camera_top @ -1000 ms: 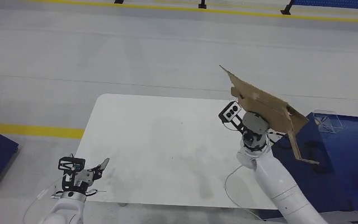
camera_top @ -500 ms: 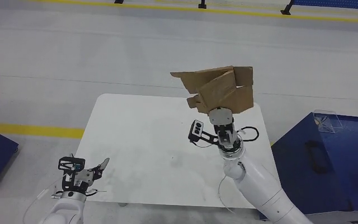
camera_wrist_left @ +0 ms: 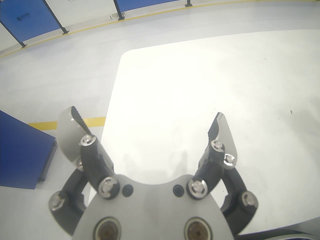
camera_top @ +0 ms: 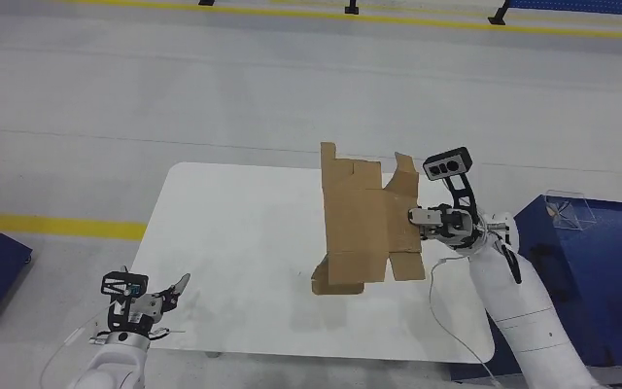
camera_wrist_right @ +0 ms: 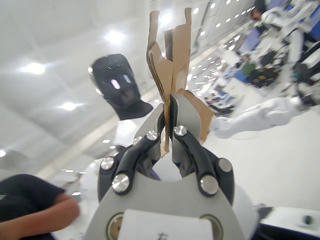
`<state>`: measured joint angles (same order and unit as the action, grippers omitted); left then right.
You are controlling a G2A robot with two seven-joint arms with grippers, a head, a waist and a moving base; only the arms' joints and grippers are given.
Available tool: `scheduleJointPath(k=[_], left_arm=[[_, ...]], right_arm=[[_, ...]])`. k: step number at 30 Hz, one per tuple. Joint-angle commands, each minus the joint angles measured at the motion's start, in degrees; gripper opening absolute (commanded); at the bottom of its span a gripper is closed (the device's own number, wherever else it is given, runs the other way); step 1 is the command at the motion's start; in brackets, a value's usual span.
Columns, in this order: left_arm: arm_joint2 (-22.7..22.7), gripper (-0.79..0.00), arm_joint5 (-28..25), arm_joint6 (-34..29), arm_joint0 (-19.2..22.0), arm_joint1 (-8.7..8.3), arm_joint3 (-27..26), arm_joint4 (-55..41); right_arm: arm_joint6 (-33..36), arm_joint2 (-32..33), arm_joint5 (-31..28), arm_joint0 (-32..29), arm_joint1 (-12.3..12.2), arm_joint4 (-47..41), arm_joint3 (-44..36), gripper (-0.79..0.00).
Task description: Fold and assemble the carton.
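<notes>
A dark blue bin (camera_top: pixel 559 267) stands on the outer side of the right hand (camera_top: pixel 420 218), beside the smooth white counter (camera_top: pixel 233 253). That hand, clamped on one edge of the flat brown corrugated cardboard carton (camera_top: pixel 362 222), has swung it down from upright. The notched sheet now spreads inward over the counter. The left hand (camera_wrist_left: pixel 150 123) gapes wide, holding nothing, well apart from it.

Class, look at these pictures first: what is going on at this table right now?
The right gripper is shut on one edge of the flattened carton, holding it spread over the right half of the white table. The left gripper is open and holds nothing, at the table's near left corner. The carton is not yet assembled.
</notes>
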<state>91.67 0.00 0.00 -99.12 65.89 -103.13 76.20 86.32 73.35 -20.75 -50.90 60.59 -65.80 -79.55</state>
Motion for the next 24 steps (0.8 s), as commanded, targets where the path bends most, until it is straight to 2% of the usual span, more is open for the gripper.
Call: scheduleJointPath(k=[1, 5, 9, 20, 22, 24], left_arm=[[0.0, 0.0, 0.0, 0.0, 0.0, 0.0, 0.0, 0.0], [0.0, 0.0, 0.0, 0.0, 0.0, 0.0, 0.0, 0.0], [0.0, 0.0, 0.0, 0.0, 0.0, 0.0, 0.0, 0.0], [0.0, 0.0, 0.0, 0.0, 0.0, 0.0, 0.0, 0.0], [0.0, 0.0, 0.0, 0.0, 0.0, 0.0, 0.0, 0.0], [0.0, 0.0, 0.0, 0.0, 0.0, 0.0, 0.0, 0.0]], right_arm=[[-2.51, 2.97, 0.23, -3.15, 0.41, 3.91, -3.49, -0.785], [-7.37, 3.72, -4.64, -7.99, 1.34, 13.69, -8.62, -0.785], [-11.98, 1.63, -9.25, -10.28, 1.84, 20.41, -9.34, -0.785], [-12.48, 0.65, -9.75, -10.33, 1.89, 20.94, -9.23, -0.785], [-14.12, 2.13, -11.34, -10.02, 1.78, 22.17, -12.08, -0.785], [-16.97, 6.34, -14.18, -9.94, 1.13, 29.02, -15.34, -0.785]])
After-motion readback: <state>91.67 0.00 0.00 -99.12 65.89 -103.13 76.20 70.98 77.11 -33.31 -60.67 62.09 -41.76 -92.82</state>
